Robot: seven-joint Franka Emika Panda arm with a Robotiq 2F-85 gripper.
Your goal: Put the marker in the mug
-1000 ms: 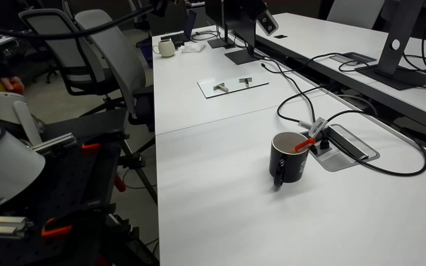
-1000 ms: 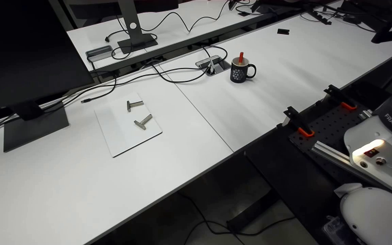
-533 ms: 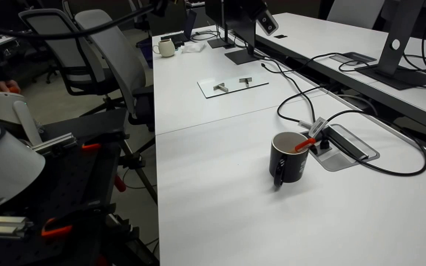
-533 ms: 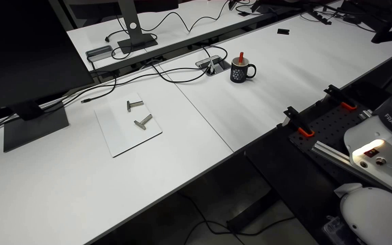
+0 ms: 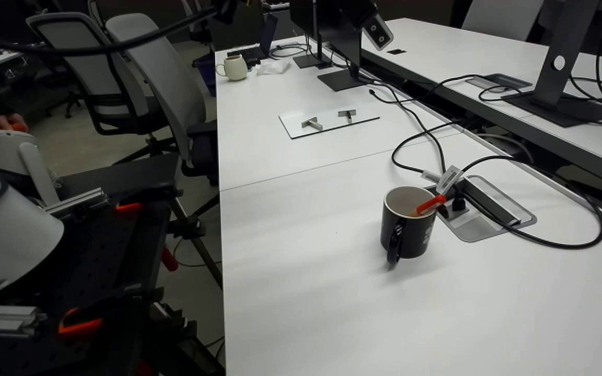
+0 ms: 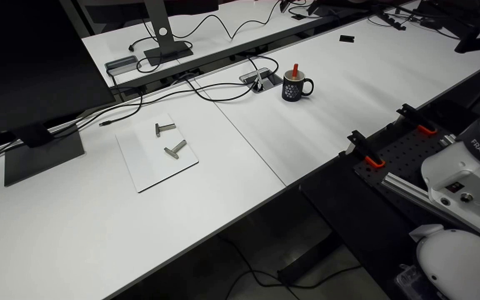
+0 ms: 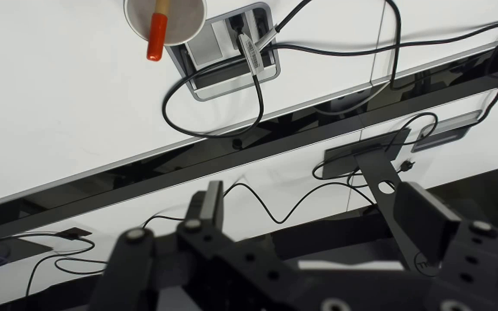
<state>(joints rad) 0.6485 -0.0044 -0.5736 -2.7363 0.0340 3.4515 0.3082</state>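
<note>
The black mug [image 5: 408,237] stands upright on the white table, its handle turned toward the robot's side. In both exterior views the marker [image 5: 431,204] leans inside it; its red end [image 6: 295,70] sticks up past the rim and its foot is hidden by the mug wall. From above, in the wrist view, the mug [image 7: 187,20] is cut by the top edge, with the marker [image 7: 158,34] lying across its rim area. My gripper [image 7: 316,205] is open, its fingers wide apart with nothing between them, away from the mug.
A grey cable box [image 5: 481,209] with black cables sits close to the mug. Farther along lies a glass-like plate [image 6: 148,166] carrying two metal T-shaped pieces [image 6: 176,149]. Monitors stand on both tables; a pale mug [image 5: 235,68] is at the far end.
The marker, the mug and the arm look unmoved. The light on the robot's base has gone out. A person's hand at the far left has shifted slightly.
</note>
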